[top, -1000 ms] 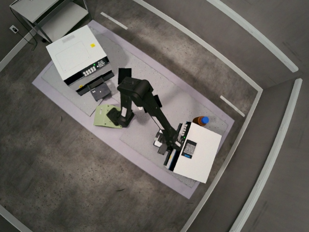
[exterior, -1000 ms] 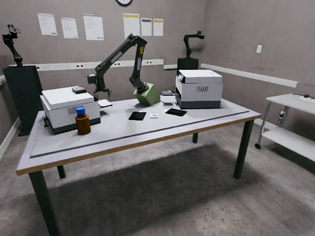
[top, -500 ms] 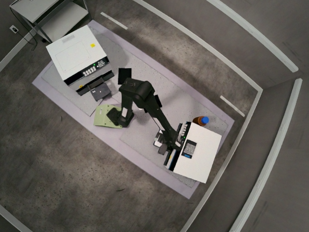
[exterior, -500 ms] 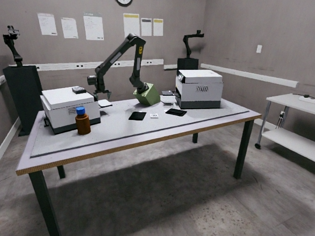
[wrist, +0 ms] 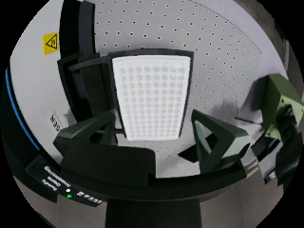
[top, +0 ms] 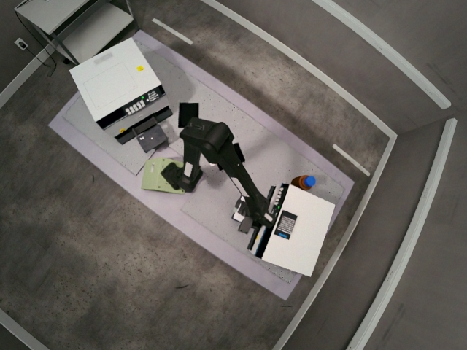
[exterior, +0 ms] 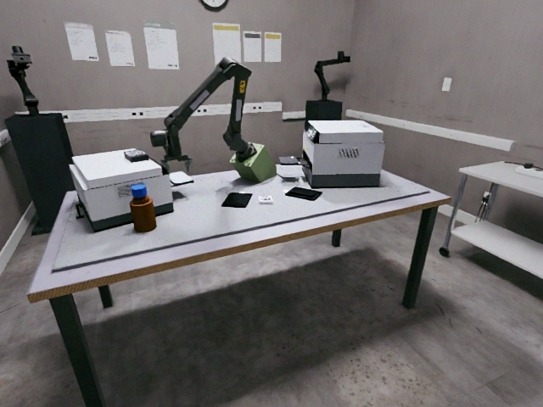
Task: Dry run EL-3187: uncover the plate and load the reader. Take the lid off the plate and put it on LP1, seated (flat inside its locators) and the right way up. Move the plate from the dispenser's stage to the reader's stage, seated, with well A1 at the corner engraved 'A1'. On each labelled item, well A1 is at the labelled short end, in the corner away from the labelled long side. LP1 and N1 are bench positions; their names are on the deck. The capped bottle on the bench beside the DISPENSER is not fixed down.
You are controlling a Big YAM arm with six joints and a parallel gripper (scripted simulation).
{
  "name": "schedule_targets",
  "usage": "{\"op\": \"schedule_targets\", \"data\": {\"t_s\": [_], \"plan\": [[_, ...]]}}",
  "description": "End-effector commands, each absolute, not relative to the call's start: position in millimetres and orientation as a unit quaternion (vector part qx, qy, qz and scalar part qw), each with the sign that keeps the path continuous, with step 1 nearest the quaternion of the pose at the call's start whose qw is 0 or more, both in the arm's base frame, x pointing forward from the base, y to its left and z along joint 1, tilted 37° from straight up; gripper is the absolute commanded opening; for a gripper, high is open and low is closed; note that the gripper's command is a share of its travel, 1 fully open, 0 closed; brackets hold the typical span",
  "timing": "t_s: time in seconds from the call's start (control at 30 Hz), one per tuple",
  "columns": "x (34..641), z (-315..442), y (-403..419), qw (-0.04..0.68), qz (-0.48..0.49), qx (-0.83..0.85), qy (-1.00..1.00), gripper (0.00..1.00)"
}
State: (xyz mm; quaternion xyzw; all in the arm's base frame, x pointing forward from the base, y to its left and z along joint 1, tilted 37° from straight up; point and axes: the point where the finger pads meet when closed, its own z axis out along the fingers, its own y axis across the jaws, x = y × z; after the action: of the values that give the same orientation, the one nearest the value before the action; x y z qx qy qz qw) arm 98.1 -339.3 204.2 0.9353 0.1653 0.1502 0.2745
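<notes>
Spread wide, with nothing between the fingers [exterior: 176, 163]. Just beyond them in the wrist view, the white plate [wrist: 151, 97], on the dark stage [wrist: 191, 76]. Beside that stage, the white dispenser [top: 301, 230] [exterior: 120, 188]. Behind it in the exterior view, upright on the bench [top: 169, 205] [exterior: 245, 258], the brown bottle [top: 300, 182] [exterior: 143, 214] with blue cap.

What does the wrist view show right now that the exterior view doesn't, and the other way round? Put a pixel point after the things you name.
Only the wrist view: the well grid on the white plate [wrist: 152, 97] and a yellow warning sticker [wrist: 51, 43].

Only the exterior view: the brown bottle [exterior: 143, 214] with its blue cap [exterior: 138, 190], and the wheeled cart [exterior: 500, 175].

Both: the open end effector [exterior: 176, 164] [wrist: 153, 113] and the green arm base [exterior: 259, 168] [wrist: 277, 90]. The plate's stage shows in both too.
</notes>
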Motion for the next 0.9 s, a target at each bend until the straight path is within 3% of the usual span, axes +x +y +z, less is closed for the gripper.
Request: {"op": "schedule_targets", "data": {"t_s": [0.0, 0.87], "plan": [[96, 226, -349, 0.293, 0.146, 0.930, 0.168, 1.00], [102, 222, -345, 0.290, 0.149, 0.929, 0.176, 1.00]]}}
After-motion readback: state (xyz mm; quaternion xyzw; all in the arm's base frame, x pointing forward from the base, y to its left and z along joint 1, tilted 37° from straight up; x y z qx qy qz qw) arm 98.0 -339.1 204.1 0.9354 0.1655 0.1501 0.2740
